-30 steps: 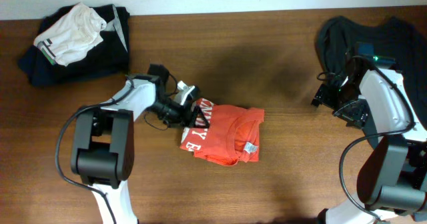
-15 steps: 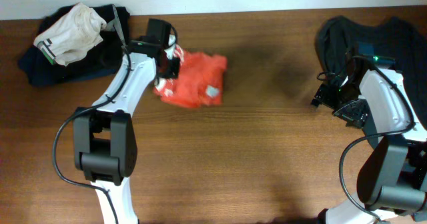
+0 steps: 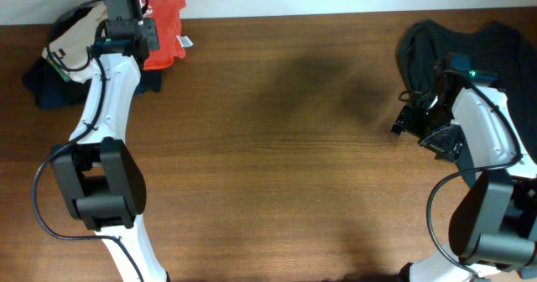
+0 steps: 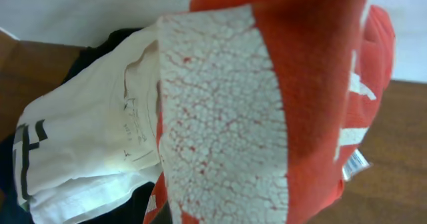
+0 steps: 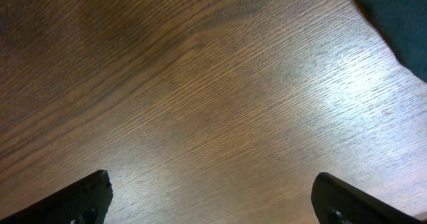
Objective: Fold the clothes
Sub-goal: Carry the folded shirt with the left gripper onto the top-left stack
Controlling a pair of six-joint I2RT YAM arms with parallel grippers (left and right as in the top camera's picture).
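The clothes, a folded red-orange T-shirt (image 3: 166,28) with white lettering, hang bunched at the table's far left edge, beside the garment pile. My left gripper (image 3: 148,42) is shut on the shirt's left edge. In the left wrist view the red-orange fabric (image 4: 313,84) and a cracked white print (image 4: 220,117) fill the frame and hide the fingers. My right gripper (image 3: 404,119) stands open over bare wood at the right, with nothing between its fingertips (image 5: 87,194).
A pile of white (image 3: 74,40) and dark garments (image 3: 42,85) lies at the back left, directly under and beside the held shirt. A dark grey T-shirt (image 3: 495,39) is spread at the back right, behind the right arm. Brown wooden table (image 3: 285,148) between them.
The left gripper closed on the red-orange shirt at the table's middle and carried it back and left to the garment pile. The right arm has not moved.
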